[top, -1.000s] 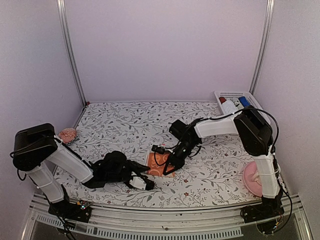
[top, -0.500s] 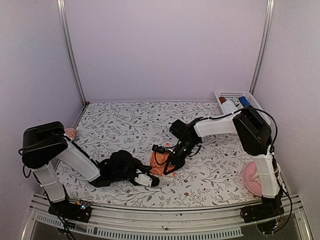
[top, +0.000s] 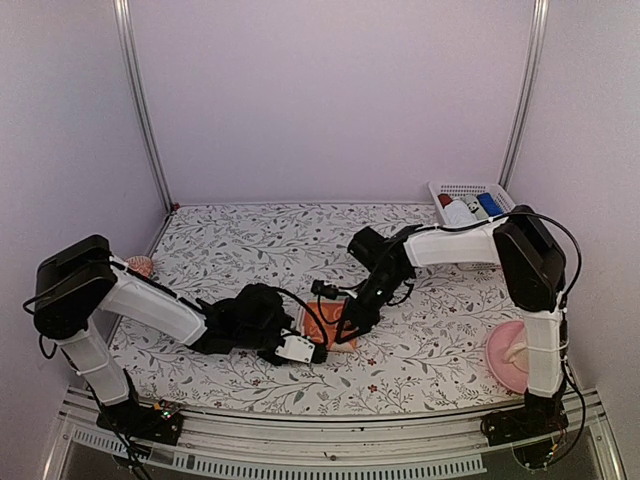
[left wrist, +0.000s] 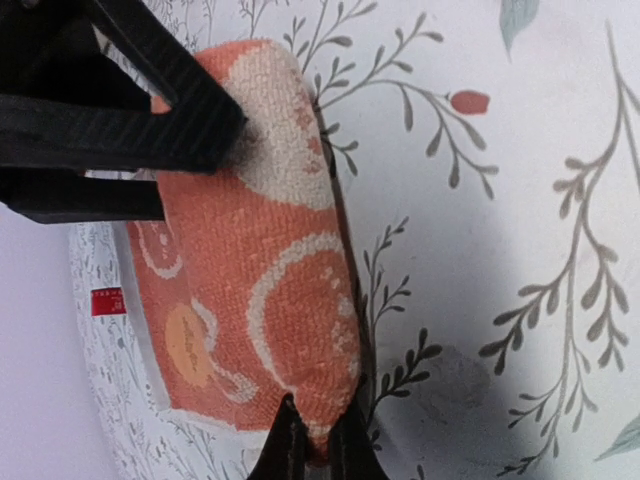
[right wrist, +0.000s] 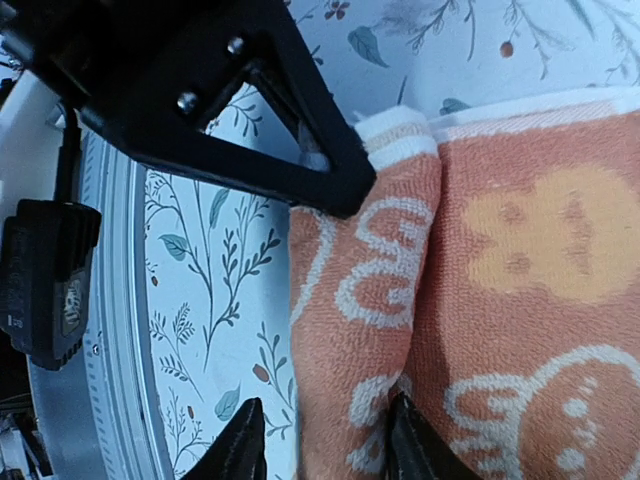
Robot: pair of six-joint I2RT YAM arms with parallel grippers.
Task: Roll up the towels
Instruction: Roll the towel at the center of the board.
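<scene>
One looped-terry orange towel (left wrist: 250, 290) rolled plump — left tool (left wrist: 315, 447) pinches its edge (right tool (right wrist: 328, 440) parted astride it).

White basket (top: 465, 186) back right; pink plate (top: 497, 356) front right.

The orange-red towel (top: 312, 322), terry cloth printed with white cartoon faces and rings, lies on the floral surface (top: 250, 250) near its front middle. It is partly rolled: a plump roll (right wrist: 350, 300) runs along one edge, the rest lies flat beside it, and a white hem (right wrist: 395, 135) shows at one end.
</scene>
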